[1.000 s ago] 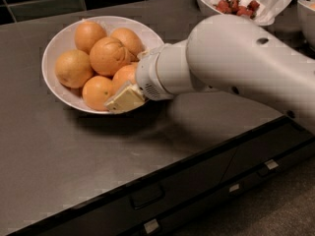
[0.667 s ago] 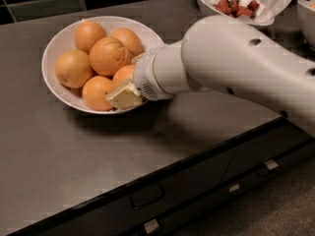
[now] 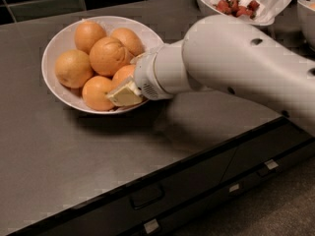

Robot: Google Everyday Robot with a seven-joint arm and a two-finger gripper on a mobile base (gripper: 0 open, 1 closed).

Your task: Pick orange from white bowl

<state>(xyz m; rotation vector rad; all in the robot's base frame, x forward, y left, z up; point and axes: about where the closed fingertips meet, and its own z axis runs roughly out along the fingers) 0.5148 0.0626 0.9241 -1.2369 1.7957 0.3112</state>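
Note:
The wide white bowl [image 3: 58,43] stands on the dark counter at the upper left and holds several oranges. My gripper [image 3: 129,80] reaches into the bowl's near right side from the right, at the end of the thick white arm [image 3: 231,63]. It sits around a large, smooth orange [image 3: 122,74], which shows only in part between the gripper and the wrist. Other oranges lie beside it: one at the front [image 3: 96,91], one at the left [image 3: 73,68], and a creased one on top in the middle [image 3: 109,55].
A deeper white bowl [image 3: 206,4] lined with paper and holding red fruit stands at the back right. Another white vessel [image 3: 307,18] sits at the right edge. The counter's front edge [image 3: 147,178] runs diagonally, with drawers below.
The gripper and arm have crept slightly up and left, deeper into the bowl against the orange. The oranges have not visibly moved.

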